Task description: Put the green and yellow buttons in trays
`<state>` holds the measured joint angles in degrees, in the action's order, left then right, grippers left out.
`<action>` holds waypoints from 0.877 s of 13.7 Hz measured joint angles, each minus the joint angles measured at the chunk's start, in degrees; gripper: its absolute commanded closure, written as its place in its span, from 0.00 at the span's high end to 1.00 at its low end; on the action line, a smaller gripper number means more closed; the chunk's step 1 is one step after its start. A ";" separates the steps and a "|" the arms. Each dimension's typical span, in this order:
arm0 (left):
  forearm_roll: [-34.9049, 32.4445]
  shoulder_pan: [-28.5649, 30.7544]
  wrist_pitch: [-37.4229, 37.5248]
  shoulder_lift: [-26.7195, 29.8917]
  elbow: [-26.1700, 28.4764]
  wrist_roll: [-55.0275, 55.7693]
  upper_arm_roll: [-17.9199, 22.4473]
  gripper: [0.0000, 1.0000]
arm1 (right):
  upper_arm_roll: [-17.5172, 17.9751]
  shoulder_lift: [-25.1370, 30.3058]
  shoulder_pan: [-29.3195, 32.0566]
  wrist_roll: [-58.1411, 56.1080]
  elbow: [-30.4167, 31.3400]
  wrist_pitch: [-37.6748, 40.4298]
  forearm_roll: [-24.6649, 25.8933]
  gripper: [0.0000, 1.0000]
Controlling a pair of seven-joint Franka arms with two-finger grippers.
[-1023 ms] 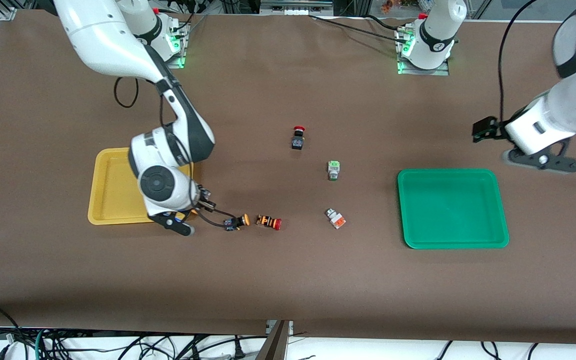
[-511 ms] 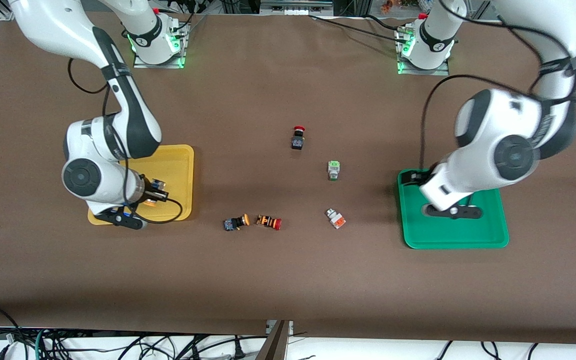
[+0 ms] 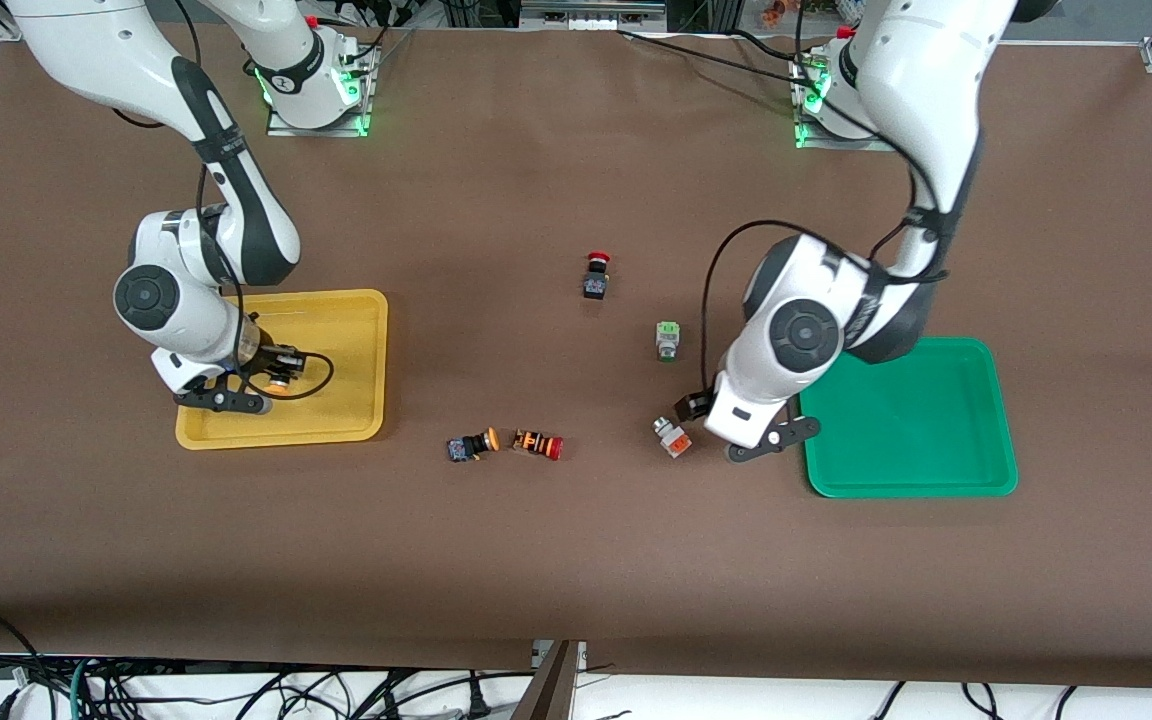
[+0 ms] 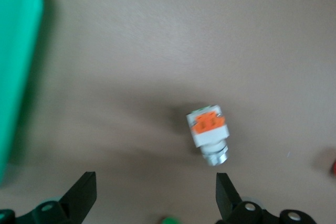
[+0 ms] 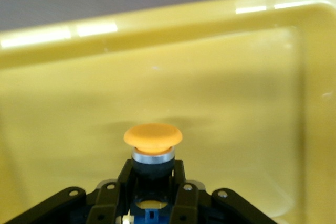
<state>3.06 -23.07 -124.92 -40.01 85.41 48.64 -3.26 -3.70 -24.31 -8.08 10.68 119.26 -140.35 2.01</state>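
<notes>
From the high front camera, a brown table holds a yellow tray (image 3: 336, 425) toward the right arm's end and a green tray (image 3: 926, 440) toward the left arm's end. The right gripper (image 3: 256, 385) hangs low over the yellow tray, clamped on a yellow-capped button (image 3: 279, 383). The left gripper (image 3: 751, 440) is over the bare table between an orange-faced white button (image 3: 672, 437) and the green tray, just beside that button. A green-faced white button (image 3: 667, 340) lies farther from the camera than the orange-faced one. A second yellow-capped button (image 3: 473, 445) lies between the trays, its cap almost touching a red-capped, orange-striped button (image 3: 538, 444). A red mushroom-capped black button (image 3: 595, 276) stands farthest from the camera. In the left wrist view, the left gripper (image 4: 156, 203) is spread wide with nothing between its black fingertips (image 4: 84, 192); the orange-faced white button (image 4: 210, 132) lies on its side on the table ahead of them, and the green tray's rim (image 4: 21, 51) shows at the edge. In the right wrist view, the right gripper (image 5: 152, 179) holds the yellow-capped button (image 5: 153, 137) by its dark body, cap pointing outward, above the floor of the yellow tray (image 5: 157, 30).
</notes>
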 measured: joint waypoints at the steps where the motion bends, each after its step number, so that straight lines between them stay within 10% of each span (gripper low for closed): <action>1: 0.00 -0.76 -2.97 -1.93 -0.40 3.89 0.00 1.00 | -0.98 0.26 0.10 -1.62 0.41 -0.18 0.00 0.78; 2: 0.00 -1.30 -5.16 -3.72 -1.10 6.78 0.07 1.00 | -1.46 0.66 0.28 -2.58 0.41 -0.18 0.00 0.94; 6: 0.00 -3.34 -8.63 -9.34 -5.47 10.85 0.49 0.92 | -1.47 3.10 0.25 -2.80 0.34 0.05 0.00 0.96; 9: -0.44 -4.37 -8.87 -11.26 -6.57 10.98 1.15 0.21 | -0.88 3.42 -0.31 -0.83 -1.57 1.09 -0.02 0.96; 12: -4.35 -4.24 -8.88 -11.30 -6.99 10.73 1.81 0.03 | -0.31 2.58 -4.83 10.68 -5.43 2.82 -0.19 0.95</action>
<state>-1.29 -27.31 -133.80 -51.31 78.43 59.37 -1.45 -4.01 -21.74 -12.91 21.37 113.83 -137.53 1.82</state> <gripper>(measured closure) 0.432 0.040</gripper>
